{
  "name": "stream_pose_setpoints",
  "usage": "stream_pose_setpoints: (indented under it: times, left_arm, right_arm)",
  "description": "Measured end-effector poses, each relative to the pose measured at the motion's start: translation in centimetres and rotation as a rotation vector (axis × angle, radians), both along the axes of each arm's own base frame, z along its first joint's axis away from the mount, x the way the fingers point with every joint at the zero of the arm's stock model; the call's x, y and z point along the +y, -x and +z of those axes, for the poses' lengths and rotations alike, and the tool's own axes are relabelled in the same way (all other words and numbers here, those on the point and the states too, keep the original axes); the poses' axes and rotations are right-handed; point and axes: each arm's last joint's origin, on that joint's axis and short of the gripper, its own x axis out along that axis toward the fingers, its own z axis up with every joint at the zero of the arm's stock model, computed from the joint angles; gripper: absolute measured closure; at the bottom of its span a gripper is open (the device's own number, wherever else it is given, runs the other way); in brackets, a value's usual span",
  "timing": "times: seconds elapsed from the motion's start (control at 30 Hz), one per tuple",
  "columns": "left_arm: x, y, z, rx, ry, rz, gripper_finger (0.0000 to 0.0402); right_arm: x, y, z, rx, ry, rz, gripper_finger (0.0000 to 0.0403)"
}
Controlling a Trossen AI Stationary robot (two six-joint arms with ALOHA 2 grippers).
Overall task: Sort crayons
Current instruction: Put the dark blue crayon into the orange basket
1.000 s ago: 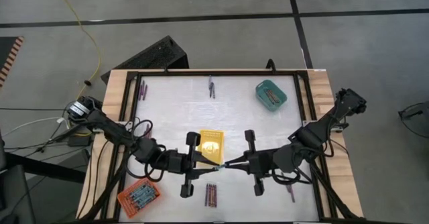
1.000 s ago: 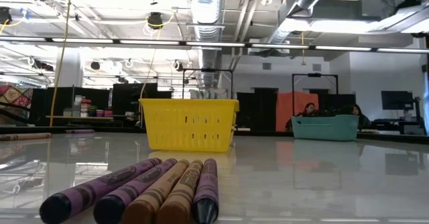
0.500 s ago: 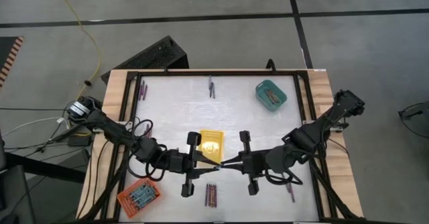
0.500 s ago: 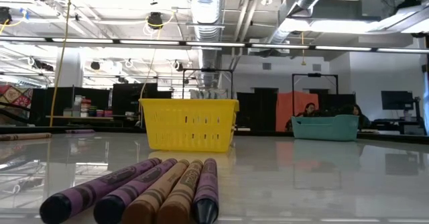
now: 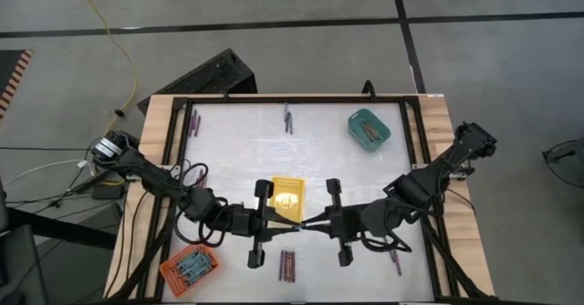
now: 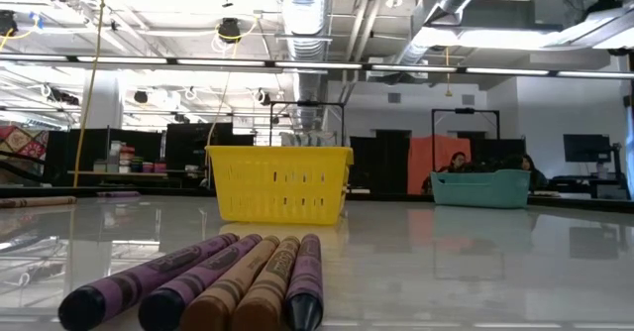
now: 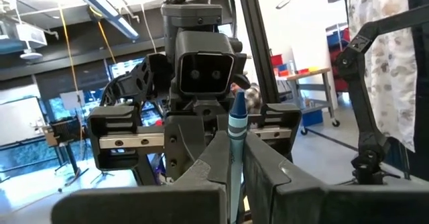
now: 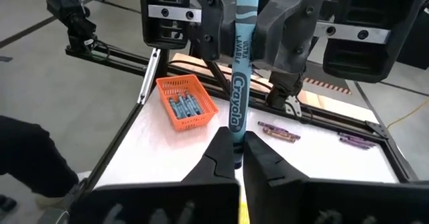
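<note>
Held at both ends: one blue crayon (image 8: 239,83), spanning the small gap between the left gripper (image 5: 294,223) and the right gripper (image 5: 310,224), just below the middle of the high view. In the right wrist view, seen standing as a long vertical stick in the centre of the frame, its near end pinched between the narrow fingers (image 8: 265,162) of that arm, its far end going up between the fingers of the other arm. In the left wrist view, the same crayon (image 7: 236,127) rising from between that arm's closed fingers (image 7: 213,158) toward the facing gripper. So both claws closed on the same stick, long axis along the line joining them, neither arm nearer than the other. Probably a hand-over; cannot tell which side gives. Orange tray (image 5: 189,268) with bluish crayons at lower left of the high view, on the left arm's side; teal tray (image 5: 370,129) at upper right; yellow tray (image 5: 286,195) just above the meeting point. Loose crayons (image 5: 287,265) lying just below the grippers.
</note>
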Motion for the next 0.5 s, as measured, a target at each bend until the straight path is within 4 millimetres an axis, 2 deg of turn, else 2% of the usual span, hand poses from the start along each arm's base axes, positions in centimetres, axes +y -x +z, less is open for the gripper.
stream_pose_setpoints:
  times: [0.27,0.4,0.5]
  left_arm:
    - [-1.6,0.9,-0.6,0.079,-0.019,0.089,0.04]
    - [-3.0,2.3,-1.0,0.178,-0.027,0.129,0.0401]
    - [-3.7,3.9,-0.6,0.23,0.003,0.188,0.0401]
  right_arm:
    - [-0.3,0.0,-0.5,0.048,-0.006,-0.02,0.0309]
    - [-0.4,0.1,-0.8,0.074,0.015,-0.041,0.0273]
    - [-0.5,0.3,-1.2,0.108,0.021,-0.047,0.025]
